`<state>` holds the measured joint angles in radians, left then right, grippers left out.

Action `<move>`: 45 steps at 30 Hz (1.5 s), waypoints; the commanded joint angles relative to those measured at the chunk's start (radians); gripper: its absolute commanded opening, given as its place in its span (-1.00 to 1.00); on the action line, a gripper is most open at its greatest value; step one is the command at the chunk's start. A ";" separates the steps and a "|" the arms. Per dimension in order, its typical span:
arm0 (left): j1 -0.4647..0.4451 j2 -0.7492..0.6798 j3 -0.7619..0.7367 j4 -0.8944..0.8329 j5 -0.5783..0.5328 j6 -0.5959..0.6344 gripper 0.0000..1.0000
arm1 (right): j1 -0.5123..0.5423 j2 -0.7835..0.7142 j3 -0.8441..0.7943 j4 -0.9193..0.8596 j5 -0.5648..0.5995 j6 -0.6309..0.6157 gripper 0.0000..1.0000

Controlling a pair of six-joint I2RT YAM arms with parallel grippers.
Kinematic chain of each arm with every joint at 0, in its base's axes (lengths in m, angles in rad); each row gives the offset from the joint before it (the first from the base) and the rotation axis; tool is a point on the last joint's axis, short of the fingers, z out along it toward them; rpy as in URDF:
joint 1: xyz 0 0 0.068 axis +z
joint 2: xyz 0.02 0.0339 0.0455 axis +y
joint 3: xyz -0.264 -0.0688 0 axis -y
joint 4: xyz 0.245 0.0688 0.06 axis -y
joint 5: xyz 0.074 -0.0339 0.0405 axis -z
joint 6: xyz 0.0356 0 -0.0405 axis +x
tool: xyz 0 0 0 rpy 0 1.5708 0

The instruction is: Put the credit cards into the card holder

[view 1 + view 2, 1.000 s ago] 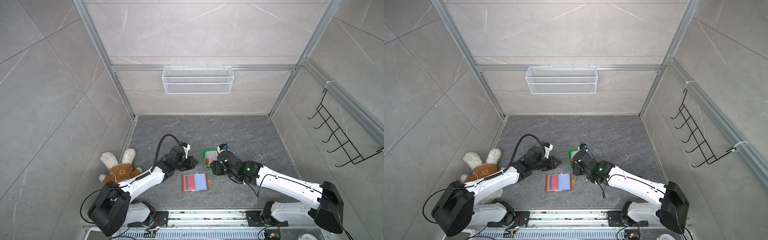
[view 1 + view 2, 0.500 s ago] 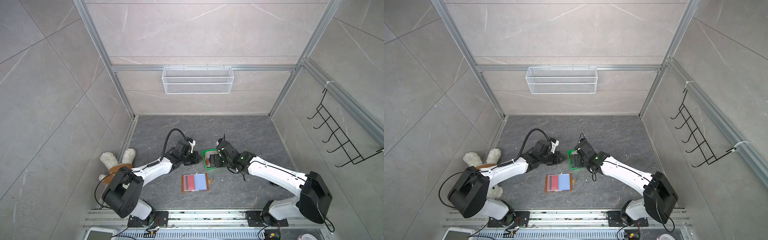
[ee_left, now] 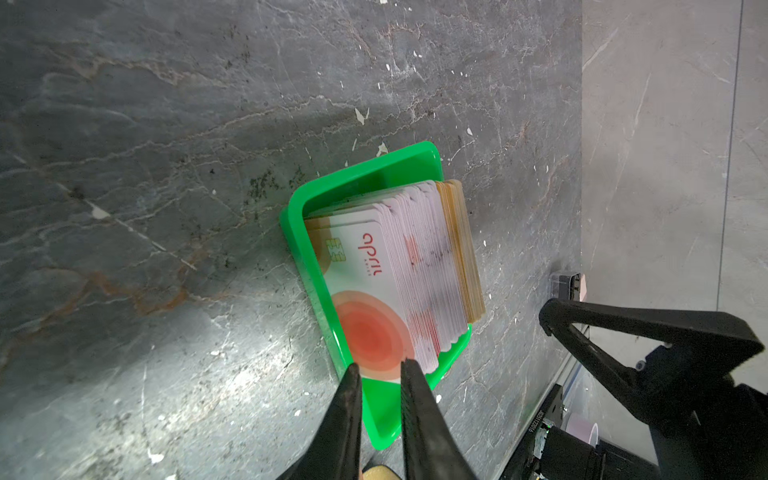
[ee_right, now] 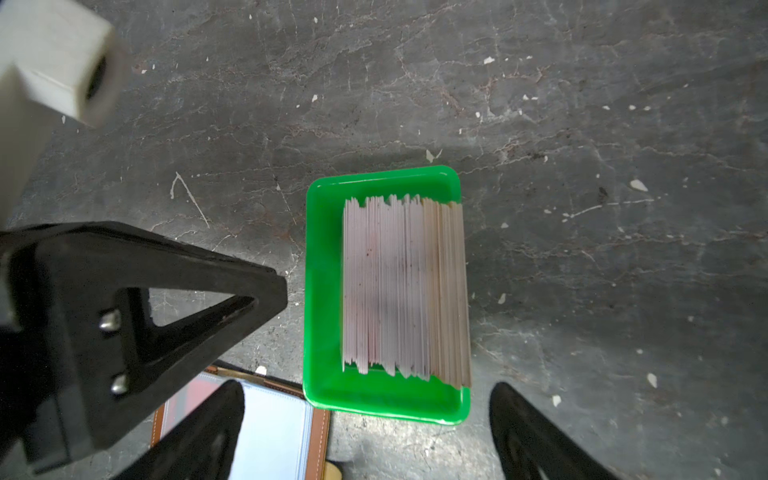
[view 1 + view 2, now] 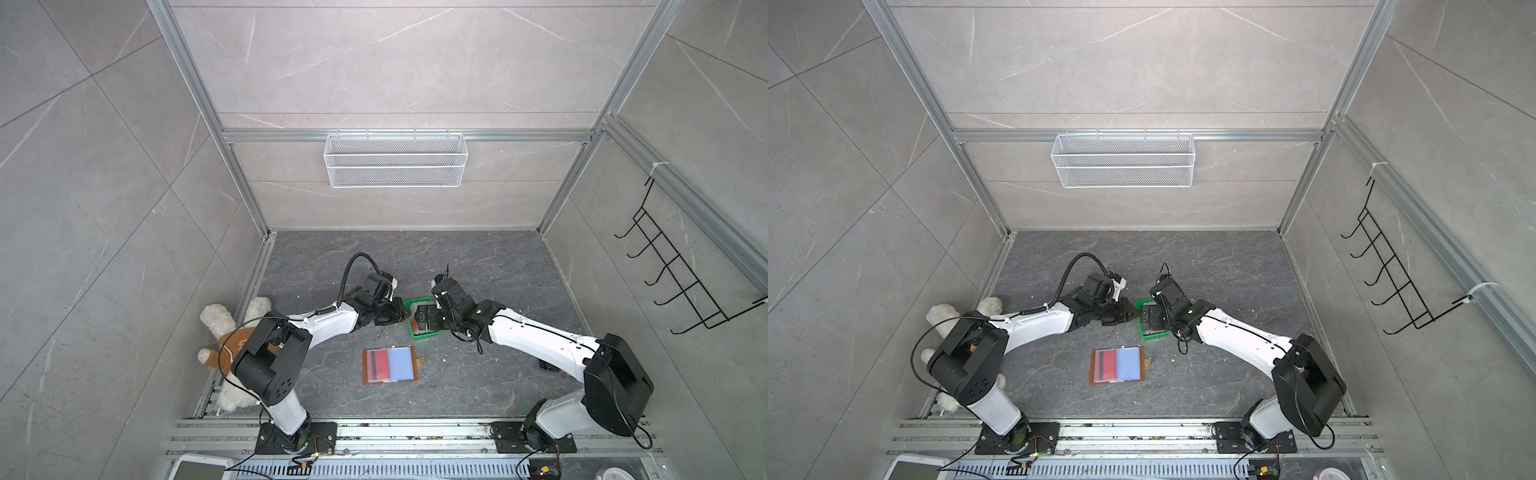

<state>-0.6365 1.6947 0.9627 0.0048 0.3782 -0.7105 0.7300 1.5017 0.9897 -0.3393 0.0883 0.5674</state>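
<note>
The credit cards [image 3: 395, 270] stand on edge as a thick stack in a small green tray [image 3: 299, 232]; their edges show in the right wrist view as credit cards [image 4: 403, 286] in the tray [image 4: 324, 291]. My left gripper [image 3: 380, 368] is open by a narrow gap, its tips at the front card's edge, clamping nothing. My right gripper [image 4: 365, 388] hangs wide open over the tray's end. In both top views the grippers [image 5: 395, 316] [image 5: 424, 318] meet at the tray [image 5: 424, 334]. The card holder [image 5: 389, 365] lies open, a red card [image 5: 376, 363] in its left sleeve.
A plush bear [image 5: 232, 332] lies at the floor's left edge behind my left arm. A white wire basket [image 5: 395, 160] hangs on the back wall and a black hook rack [image 5: 681, 282] on the right wall. The card holder [image 4: 274, 432] lies just beside the tray.
Both grippers have closed in on the green tray. The right gripper's jaws have spread wide, and the left gripper's jaws have parted slightly. The card holder has not moved.
</note>
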 commanded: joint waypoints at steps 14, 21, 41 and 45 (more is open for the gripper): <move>-0.018 0.050 0.060 -0.017 0.026 0.015 -0.60 | -0.026 0.054 -0.033 0.049 -0.026 -0.038 0.88; -0.020 0.063 0.072 -0.024 0.028 0.016 -0.63 | -0.032 0.074 -0.029 0.054 -0.025 -0.048 0.88; -0.030 0.108 0.113 -0.077 -0.017 -0.010 -0.89 | -0.048 0.139 -0.011 0.059 -0.070 -0.066 0.92; -0.032 0.124 0.123 -0.095 -0.019 -0.018 -0.92 | -0.051 0.157 -0.004 0.055 -0.076 -0.071 0.92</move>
<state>-0.6632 1.8042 1.0500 -0.0574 0.3687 -0.7219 0.6857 1.6371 0.9665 -0.2893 0.0250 0.5190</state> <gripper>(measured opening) 0.047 0.959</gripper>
